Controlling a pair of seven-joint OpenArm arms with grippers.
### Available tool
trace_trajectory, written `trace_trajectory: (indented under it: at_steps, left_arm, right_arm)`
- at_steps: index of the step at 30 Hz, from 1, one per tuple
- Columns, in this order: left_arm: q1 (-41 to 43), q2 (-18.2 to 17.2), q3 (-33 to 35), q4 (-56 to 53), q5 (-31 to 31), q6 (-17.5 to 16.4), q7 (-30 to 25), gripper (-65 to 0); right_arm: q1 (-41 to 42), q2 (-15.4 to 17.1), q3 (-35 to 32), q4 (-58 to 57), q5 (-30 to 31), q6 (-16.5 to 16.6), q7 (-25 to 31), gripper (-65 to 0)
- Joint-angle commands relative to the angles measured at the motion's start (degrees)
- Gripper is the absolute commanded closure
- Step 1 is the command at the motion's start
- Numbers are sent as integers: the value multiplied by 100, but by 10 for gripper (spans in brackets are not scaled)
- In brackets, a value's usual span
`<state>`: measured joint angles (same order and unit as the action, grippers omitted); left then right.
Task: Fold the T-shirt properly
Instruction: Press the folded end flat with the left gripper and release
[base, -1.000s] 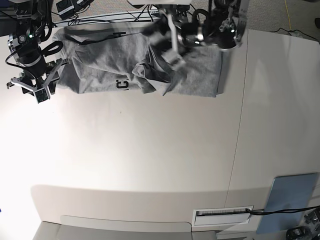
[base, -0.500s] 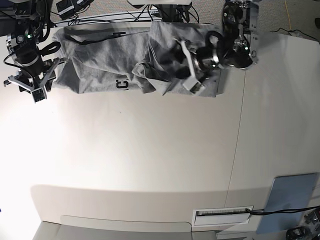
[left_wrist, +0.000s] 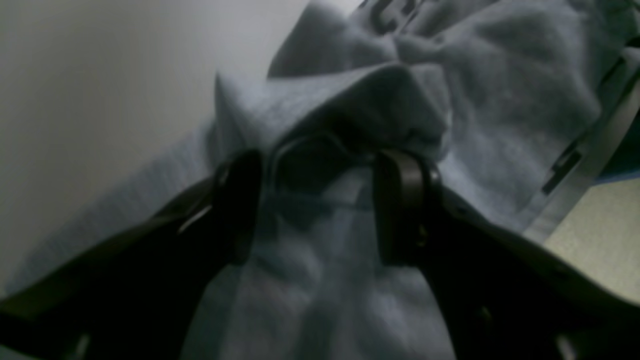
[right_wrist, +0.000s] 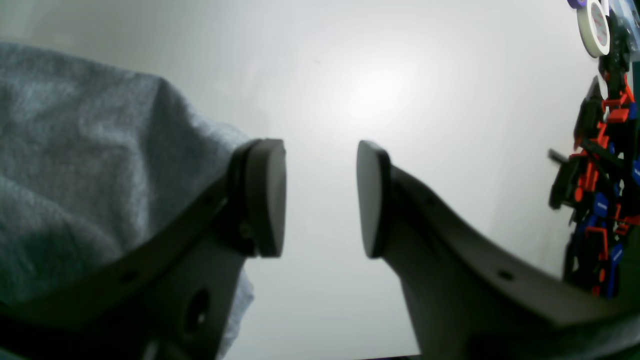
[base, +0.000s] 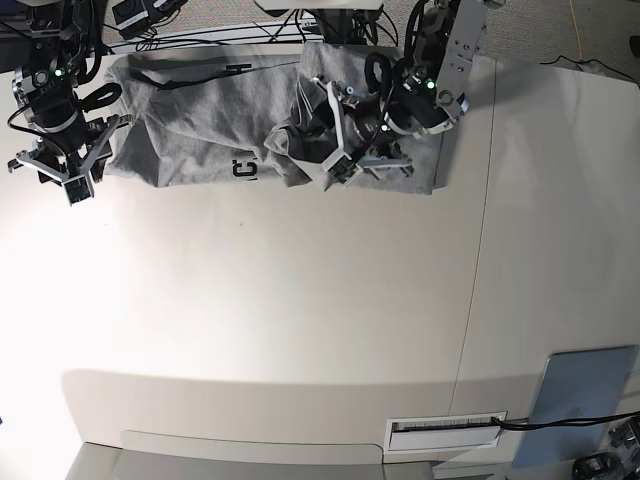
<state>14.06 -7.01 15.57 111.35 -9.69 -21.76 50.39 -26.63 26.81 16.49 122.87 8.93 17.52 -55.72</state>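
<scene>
The heather-grey T-shirt (base: 200, 130) lies crumpled along the table's far edge, with black lettering (base: 243, 170) showing on a lower fold. My left gripper (base: 335, 150) is above the bunched middle of the shirt. In the left wrist view it (left_wrist: 322, 200) is open, its dark fingers (left_wrist: 405, 205) above the cloth, with a raised fold of the T-shirt (left_wrist: 500, 100) just beyond the tips. My right gripper (base: 65, 185) hovers at the shirt's left end. In the right wrist view it (right_wrist: 322, 197) is open and empty over bare table, beside the shirt's edge (right_wrist: 75, 150).
A flat blue-grey pad (base: 585, 405) lies at the near right corner, next to a white slotted box (base: 445, 432). Cables (base: 200, 35) run behind the shirt. A seam (base: 480, 250) divides the table. Coloured parts (right_wrist: 600, 150) and a tape roll (right_wrist: 595, 25) lie off the right gripper's side.
My left gripper swung right, then back left and down to above the shirt's bunched middle. My right gripper shifted slightly left and stays open.
</scene>
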Motion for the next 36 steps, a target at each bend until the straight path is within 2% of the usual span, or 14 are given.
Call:
trace_trajectory:
  at_steps: [1, 4, 8, 11, 13, 16, 18, 22, 24, 27, 28, 30, 32, 36]
  left_arm:
    - [-63, 20, 46, 98, -103, 22, -210, -343]
    - [-83, 61, 146, 98, -179, 33, -444, -343]
    - [-291, 63, 380, 28, -1032, 0, -588, -343]
    - [-627, 63, 492, -87, -1602, 328, -758, -343]
    - [-815, 66, 415, -79, -1604, 518, -844, -343]
    - [-916, 59, -33, -33, -1613, 518, -678, -343]
    - [-911, 26, -468, 39, -1637, 212, -332, -343]
    - [-706, 0, -1233, 70, -1956, -691, 424, -338]
    - [-476, -2, -1364, 68, -1950, -981, 468, -269]
    - [-125, 0, -1279, 61, -1934, -1259, 262, -52]
    - [-35, 2, -1217, 61, -1812, -1285, 144, 0]
    - [72, 0, -1067, 61, -1331, -1226, 7, 0]
    - [105, 0, -933, 55, -903, -933, 9, 0]
    - [103, 2, -623, -92, -444, -682, -164, 0]
  right_arm:
    - [28, 98, 50, 76, -35, -50, 52, -233]
    - [28, 96, 50, 76, -35, -50, 2, -233]
    - [28, 96, 50, 76, -33, -48, 2, -233]
    - [28, 98, 50, 76, -35, -50, 2, -233]
    - [26, 96, 50, 76, -33, -61, 0, -233]
    - [26, 98, 55, 76, -31, -101, -125, -233]
    - [26, 98, 142, 76, 57, -98, -195, -233]
    - [28, 98, 634, 76, 573, -9, -192, -233]
    - [26, 96, 892, 76, 866, 120, -197, -233]
    - [28, 96, 1189, 76, 1215, 245, -264, -233]
    - [26, 98, 1241, 76, 1274, 247, -267, -233]
    - [26, 96, 1266, 76, 1270, 247, -295, -233]
    - [28, 96, 1266, 76, 1270, 245, -345, -233]
    - [26, 98, 1266, 76, 1272, 247, -345, -233]
